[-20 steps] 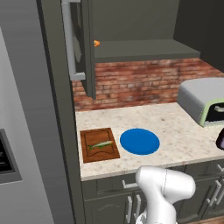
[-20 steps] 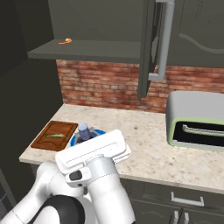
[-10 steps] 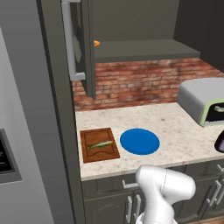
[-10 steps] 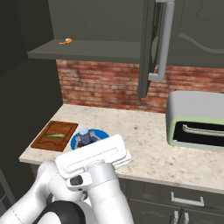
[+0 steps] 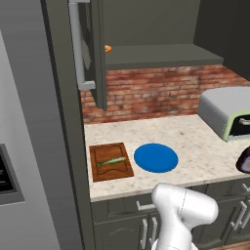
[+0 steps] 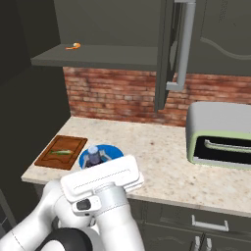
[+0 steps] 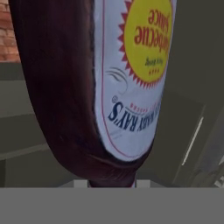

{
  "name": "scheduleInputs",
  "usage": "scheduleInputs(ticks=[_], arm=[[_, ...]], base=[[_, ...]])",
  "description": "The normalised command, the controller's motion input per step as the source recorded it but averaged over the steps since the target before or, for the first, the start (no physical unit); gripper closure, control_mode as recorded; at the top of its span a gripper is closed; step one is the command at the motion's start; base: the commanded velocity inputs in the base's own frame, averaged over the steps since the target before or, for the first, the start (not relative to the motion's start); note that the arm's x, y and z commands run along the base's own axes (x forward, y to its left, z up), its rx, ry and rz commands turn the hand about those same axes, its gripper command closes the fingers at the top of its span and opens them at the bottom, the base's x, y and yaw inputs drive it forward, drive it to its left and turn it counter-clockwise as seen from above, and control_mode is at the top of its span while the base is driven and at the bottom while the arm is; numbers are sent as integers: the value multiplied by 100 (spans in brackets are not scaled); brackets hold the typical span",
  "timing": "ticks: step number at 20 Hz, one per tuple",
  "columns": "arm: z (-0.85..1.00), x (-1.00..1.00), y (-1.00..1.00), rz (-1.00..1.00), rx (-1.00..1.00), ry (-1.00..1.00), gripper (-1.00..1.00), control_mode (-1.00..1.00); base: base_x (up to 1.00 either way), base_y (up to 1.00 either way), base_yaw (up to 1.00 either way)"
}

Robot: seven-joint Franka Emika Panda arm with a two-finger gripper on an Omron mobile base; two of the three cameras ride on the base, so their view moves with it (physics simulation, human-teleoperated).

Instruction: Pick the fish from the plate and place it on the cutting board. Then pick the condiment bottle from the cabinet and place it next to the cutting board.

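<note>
The condiment bottle [image 7: 65, 87] is out of the cabinet [image 5: 161, 24] and in the robot's grasp, so the task looks to be in its last stretch.

The cabinet stands open with its door [image 5: 93, 53] swung out to the left. Its shelf [image 5: 161, 54] carries just a small orange item [image 5: 108, 48] near the left end.

Below, the speckled counter [image 5: 195, 141] has a toaster oven [image 5: 224, 112] at the right. The task's flat things lie at the left.

The cutting board [image 5: 105, 172] lies near the counter's left end. The blue plate [image 5: 156, 157] is just beside it on the right, a narrow strip of counter between them. The plate is bare.

In the right base view the bottle's pale cap and dark shoulders rise just above the white hand, in line with the plate behind. It seems to hang in front of the counter edge rather than stand on anything. In the hand view its dark body and yellow-and-white label sit right against the camera, label upside down. The gripper [image 6: 95, 165] has its fingers clamped on the bottle, showing on either side of its neck.

The fish [image 5: 113, 161] lies across the middle of the cutting board, slightly slanted. The first half of the task therefore reads as done.

What is left, by my judgement, is the final placement. The bottle has to be carried over the counter, set upright on bare counter close beside the board, and let go. The gap between board and plate is tight, so the counter just behind the board looks the easier spot.
</note>
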Motion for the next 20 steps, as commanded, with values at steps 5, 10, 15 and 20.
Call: scheduleInputs(ticks=[5,10,15,20], arm=[[-18,0,14,-1,1,0,100,-100],[-15,1,18,-2,0,0,100,-100],[-13,8,20,-3,0,0,100,-100],[-12,15,17,-4,0,0,100,-100]], base=[[0,0,0],[0,0,0],[0,0,0],[0,0,0]])
